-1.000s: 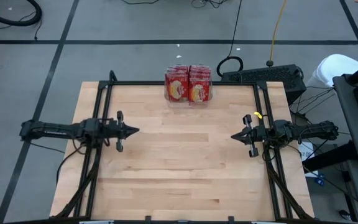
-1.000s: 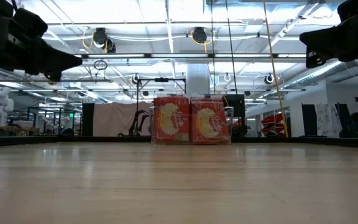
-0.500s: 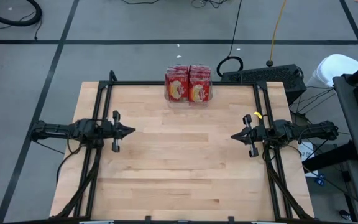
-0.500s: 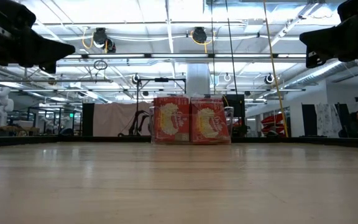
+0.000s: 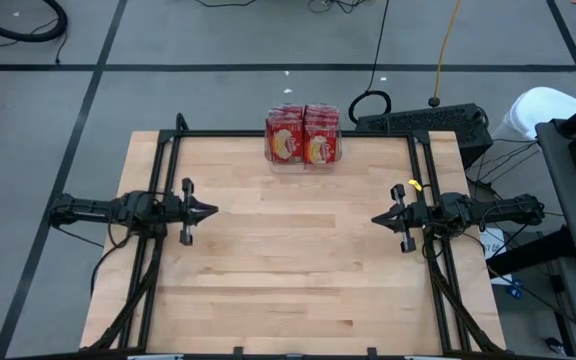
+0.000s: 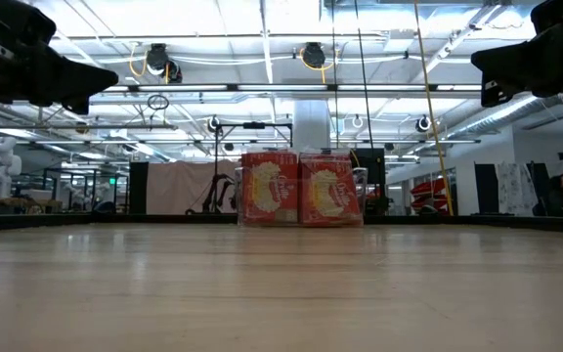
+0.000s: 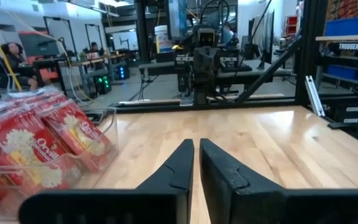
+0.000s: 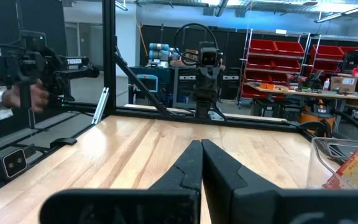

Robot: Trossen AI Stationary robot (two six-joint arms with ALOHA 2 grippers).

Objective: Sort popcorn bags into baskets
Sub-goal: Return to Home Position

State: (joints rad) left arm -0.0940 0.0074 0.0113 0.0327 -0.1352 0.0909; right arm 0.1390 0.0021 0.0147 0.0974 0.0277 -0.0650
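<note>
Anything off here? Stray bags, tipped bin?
Nothing stands out. The bags stand upright in the bin at the far edge of the table, none outside it. Left gripper and right gripper are shut, apart at the sides.

Bright, even overhead light on my table, long ceiling strip lights glaring white above its far edge, soft sheen along its wood, my dark fingers near-black above its pale boards
</note>
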